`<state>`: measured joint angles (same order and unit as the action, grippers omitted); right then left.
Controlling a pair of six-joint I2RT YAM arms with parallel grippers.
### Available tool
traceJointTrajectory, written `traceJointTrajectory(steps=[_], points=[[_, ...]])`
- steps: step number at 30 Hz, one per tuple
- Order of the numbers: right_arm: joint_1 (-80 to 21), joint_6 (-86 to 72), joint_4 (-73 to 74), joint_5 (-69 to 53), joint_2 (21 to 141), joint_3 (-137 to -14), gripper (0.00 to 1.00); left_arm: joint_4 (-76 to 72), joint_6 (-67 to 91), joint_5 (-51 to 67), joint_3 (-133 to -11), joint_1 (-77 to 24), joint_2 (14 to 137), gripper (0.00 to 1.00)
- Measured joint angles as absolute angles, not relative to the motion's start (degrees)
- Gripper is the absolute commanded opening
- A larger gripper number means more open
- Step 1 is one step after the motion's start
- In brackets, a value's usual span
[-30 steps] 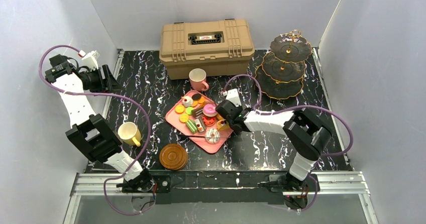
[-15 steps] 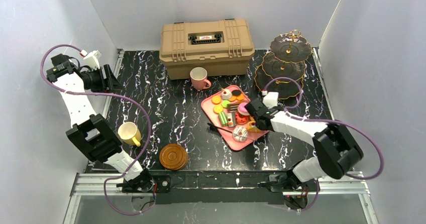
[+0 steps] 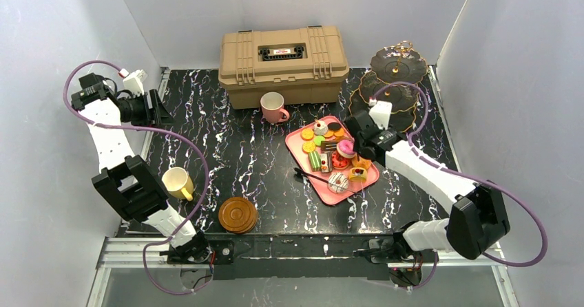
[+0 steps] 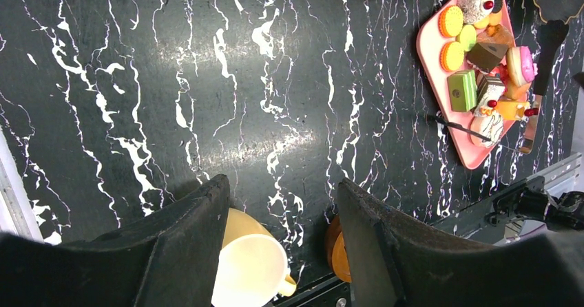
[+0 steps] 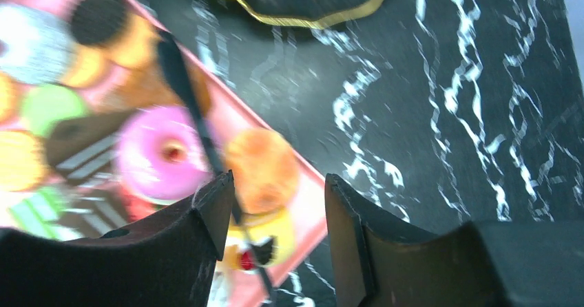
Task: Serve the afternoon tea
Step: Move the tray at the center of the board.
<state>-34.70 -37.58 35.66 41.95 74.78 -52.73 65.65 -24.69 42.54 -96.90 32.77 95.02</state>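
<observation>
- Two sets of fingers spread: left gripper [image 4: 282, 191] far left, right gripper [image 5: 278, 183] over the pink tray's [image 3: 295, 146] right edge.
- Pastries [image 3: 330, 152] lie on the tray; tiered stand [image 3: 396, 80] far right.
- Toolbox [image 3: 282, 62]: red label, writing illegible.

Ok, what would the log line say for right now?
left tool: open, empty | right tool: open, over pink tray edge | pastries: on tray | stand: no pastries

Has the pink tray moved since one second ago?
Yes. The tray slid right, from below the pink cup toward the stand.
</observation>
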Motion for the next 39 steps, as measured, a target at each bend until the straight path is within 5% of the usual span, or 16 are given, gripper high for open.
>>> traceJointTrajectory(steps=[15,35,39], points=[[-49.6,-28.8,25.3,35.4,111.9,-89.0,0.50,65.7,-24.9,42.4,-96.9,32.8,95.0,0.57],[-52.6,-24.4,13.9,29.1,123.3,-88.3,0.39,66.2,-25.6,40.2,-97.8,32.8,95.0,0.57],[-52.6,-23.8,12.8,30.0,123.3,-87.7,0.26,66.3,-25.5,40.2,-98.3,32.8,95.0,0.57]])
